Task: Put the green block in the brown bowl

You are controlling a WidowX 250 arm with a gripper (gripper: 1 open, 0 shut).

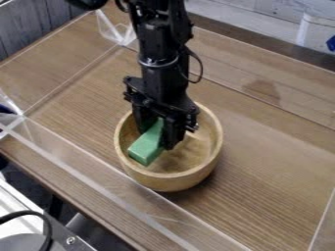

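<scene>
Green block: the green block point(147, 145) hangs tilted inside the bowl, its upper end between the black fingers and its lower end pointing down toward the near left of the bowl.
Block and tool: the block is directly under the tool and sticks out below it to the left; only its upper part is covered by the fingers.
Gripper: the gripper point(164, 129) points straight down into the bowl and its jaws are closed on the upper end of the green block.
Contact with the bowl: the lower end of the block is very close to the inner floor near the left wall, but from this angle I cannot tell if it touches the wood or not.
Brown bowl: the brown bowl point(207, 157) stands upright on the table, near the middle of the scene and a little to the near side.
Inside the bowl: only the green block and the tips of the gripper are in it; the right part of the inside shows bare wood grain.
Arm: the black arm point(160, 39) comes down from the far top of the picture, vertical above the bowl.
Table: the wooden table point(78, 83) is dark brown with a plank pattern.
Wall: a clear plastic wall point(157, 201) runs along the near edge of the table, just beside the bowl.
</scene>
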